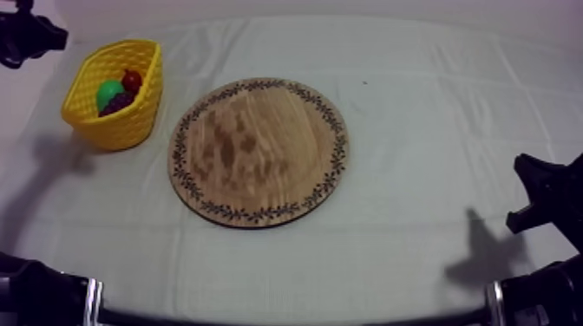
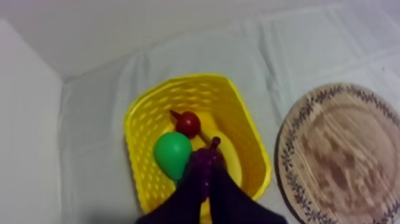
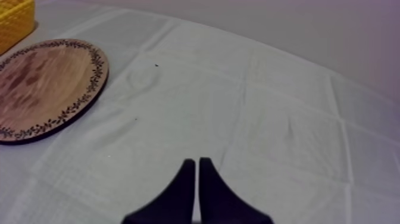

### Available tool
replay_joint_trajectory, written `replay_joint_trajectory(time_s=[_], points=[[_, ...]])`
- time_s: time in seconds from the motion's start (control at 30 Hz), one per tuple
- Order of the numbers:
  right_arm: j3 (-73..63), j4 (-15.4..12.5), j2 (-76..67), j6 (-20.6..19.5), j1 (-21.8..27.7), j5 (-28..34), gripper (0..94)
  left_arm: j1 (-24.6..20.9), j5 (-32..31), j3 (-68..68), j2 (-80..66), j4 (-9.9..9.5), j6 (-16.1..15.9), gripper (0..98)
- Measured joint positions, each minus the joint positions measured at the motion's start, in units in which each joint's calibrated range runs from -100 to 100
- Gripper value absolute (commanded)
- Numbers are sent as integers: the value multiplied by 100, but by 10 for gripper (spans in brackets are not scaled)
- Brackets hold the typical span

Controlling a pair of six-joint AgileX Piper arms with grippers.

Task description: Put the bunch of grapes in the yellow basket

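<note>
The bunch of grapes [image 2: 205, 162] is a small, dark purple cluster with a short stem poking up at one end. It lies inside the yellow basket [image 2: 178, 80], against the green pear [image 2: 172, 154], with the small red fruit [image 2: 188, 123] just beyond them.

From my left wrist I see my left gripper [image 2: 206, 183] hanging over the basket. Its two fingers lie together as a narrow wedge, with only a sliver of yellow between them and no fruit clamped. Their tips overlap the grapes in line of sight, so from there I cannot tell whether they touch.

The top view adds what that one lacks. The dark shape of my left arm [image 1: 26, 35] sits at the far corner, apart from the basket, and the grapes rest low among the other fruit. It also takes in the whole patterned rim of the wooden board [image 1: 260, 152], which lies just beside the basket.

From my right wrist, my right gripper [image 3: 196, 162] is closed to a wedge over the cloth [image 3: 268, 107], well apart from the board.
</note>
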Motion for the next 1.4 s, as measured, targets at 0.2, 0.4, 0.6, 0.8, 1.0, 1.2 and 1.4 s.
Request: replay_joint_trajectory(time_s=[0.2, 0.4, 0.6, 0.8, 1.0, 1.2, 1.4], points=[[0, 0, 0, 0, 0, 0, 4, -96, -944, 1146, -1206, 11, 347, 1], [0, 0, 0, 0, 0, 0, 4, -129, -1471, 2498, -2632, -8, 479, 0], [0, 0, 0, 0, 0, 0, 4, -97, -1893, 3812, -4092, -60, 512, 0], [0, 0, 0, 0, 0, 0, 4, -120, -1992, 4870, -5345, -159, 473, 0], [0, 0, 0, 0, 0, 0, 4, -180, -2215, 5695, -6142, -177, 394, 0], [0, 0, 0, 0, 0, 0, 4, -133, -2221, 5993, -6570, -318, 526, 0], [0, 0, 0, 0, 0, 0, 4, -48, -2258, 6071, -6774, -572, 724, 0]])
